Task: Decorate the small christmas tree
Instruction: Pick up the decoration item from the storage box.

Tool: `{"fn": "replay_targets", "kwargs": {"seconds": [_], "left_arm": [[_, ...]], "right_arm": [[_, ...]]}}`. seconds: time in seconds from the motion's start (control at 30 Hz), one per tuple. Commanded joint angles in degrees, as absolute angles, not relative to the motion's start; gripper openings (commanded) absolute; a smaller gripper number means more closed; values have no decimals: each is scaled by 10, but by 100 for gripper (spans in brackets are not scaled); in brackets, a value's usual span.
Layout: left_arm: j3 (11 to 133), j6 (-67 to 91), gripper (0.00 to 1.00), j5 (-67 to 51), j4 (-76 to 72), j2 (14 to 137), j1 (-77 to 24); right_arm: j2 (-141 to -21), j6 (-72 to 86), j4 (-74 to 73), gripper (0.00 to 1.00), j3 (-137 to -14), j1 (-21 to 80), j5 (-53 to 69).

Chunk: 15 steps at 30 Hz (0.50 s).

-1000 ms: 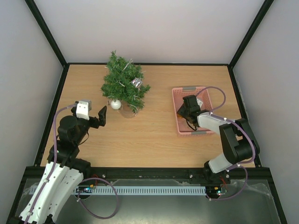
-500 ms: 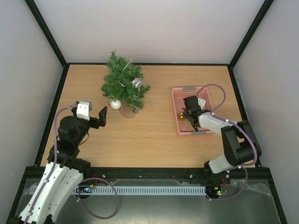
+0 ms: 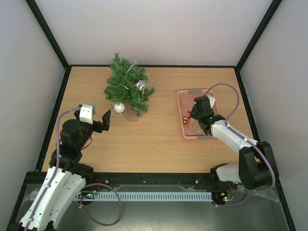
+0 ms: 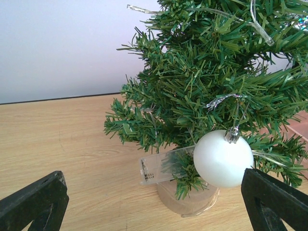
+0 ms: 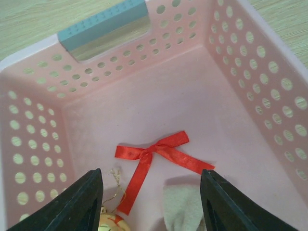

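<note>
Pink basket [image 5: 250, 86] contents: red bow [image 5: 154, 156], gold bauble [image 5: 111, 224], pale cloth item [image 5: 183, 211]. Right gripper [image 5: 153, 202] above it, spread apart.

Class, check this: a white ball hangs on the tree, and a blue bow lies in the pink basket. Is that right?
Not quite. The bow is red, not blue; the right wrist view shows it. The rest holds: a white ball hangs on the tree, and the bow lies in the pink basket.

Tree [image 3: 127, 89] stands left of basket [image 3: 180, 109]; bow [image 5: 154, 153] lies in basket.
</note>
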<state>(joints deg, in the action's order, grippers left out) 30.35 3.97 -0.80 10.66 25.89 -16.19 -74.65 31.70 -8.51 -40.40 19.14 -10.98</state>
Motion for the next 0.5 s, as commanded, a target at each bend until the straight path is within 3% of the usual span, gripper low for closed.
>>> {"fn": "replay_targets", "kwargs": {"seconds": [0.0,0.17,0.47], "left_arm": [[299,32,99,-4,95,262,-164],[298,32,99,-4,96,261,-163],[297,25,99,-9,95,254,-164]], "right_arm": [[-736,356,-91,54,-392,191,-42],[-723,554,-28,55,-370,191,83],[-752,762,-168,56,-442,191,19]]}}
